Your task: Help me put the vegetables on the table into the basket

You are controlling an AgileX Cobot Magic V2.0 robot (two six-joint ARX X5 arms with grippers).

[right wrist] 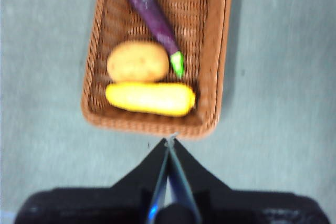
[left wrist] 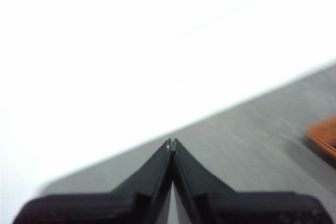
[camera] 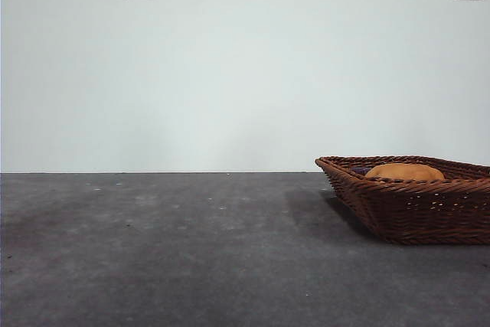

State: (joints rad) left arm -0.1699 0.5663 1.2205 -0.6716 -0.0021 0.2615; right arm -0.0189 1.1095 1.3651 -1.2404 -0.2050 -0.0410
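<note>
1. Nearest the camera in the front view is bare worktop [camera: 191, 258], filling the lower half of the frame; no vegetable lies on it there.
2. The basket [camera: 413, 208] sits at the lower right of that frame, partly cut off by the edge, with the potato [camera: 404, 171] showing over its rim.
3. In the right wrist view the basket fills the upper middle and holds all three: corn [right wrist: 150, 98] lowest, potato just above it, eggplant [right wrist: 152, 18] slanting at the top. The task looks finished.
4. The right pincer [right wrist: 171, 142] hangs above the basket's near rim, its jaws pressed together and holding nothing.
5. The left pincer [left wrist: 171, 142] is likewise closed and empty, well clear of the basket, with only an orange corner of it at the frame's right edge.
6. Risk: a low sweep of the right arm while retreating could catch the rim and drag or tip the light basket.
7. The corn lies closest to that rim, so a jolt would likely spill it first.
</note>
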